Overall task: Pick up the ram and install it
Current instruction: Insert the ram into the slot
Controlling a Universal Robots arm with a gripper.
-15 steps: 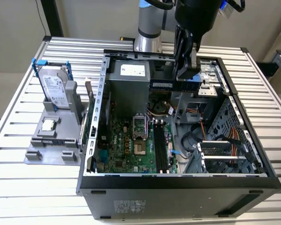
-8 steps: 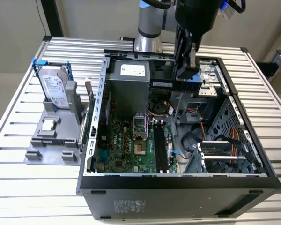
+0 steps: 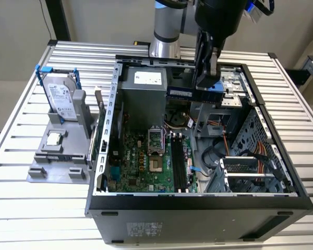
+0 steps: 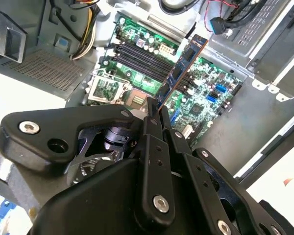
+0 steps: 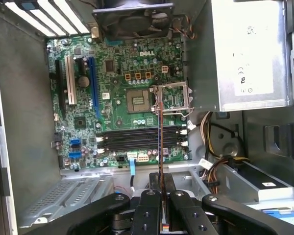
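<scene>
Overhead, in the exterior view, the arm's pincer (image 3: 206, 82) hangs above the far part of the open computer case (image 3: 198, 200), which lies on the slatted bench (image 3: 21, 208). It is closed on the ram (image 3: 181, 92), which it holds level in the air, above the motherboard (image 3: 146, 156) and just beside the grey power supply (image 3: 143, 96). Off the case, toward the exterior view's left, a grey holder (image 3: 57, 156) carries the silver hard drive (image 3: 60, 99) standing up and the small square processor chip (image 3: 53, 138) lying flat. In the second wrist view, the black fingers (image 4: 152, 147) are pressed together on one end of the ram (image 4: 183, 63), whose long board reaches out over the green motherboard (image 4: 206, 93), crossing the row of black memory slots (image 4: 142, 58) without touching them. In the first wrist view, the ram (image 5: 159, 142) appears edge-on as a thin line rising from the clamped pincer (image 5: 160, 196), crossing the memory slots (image 5: 137, 139) near the processor socket (image 5: 139, 100).
</scene>
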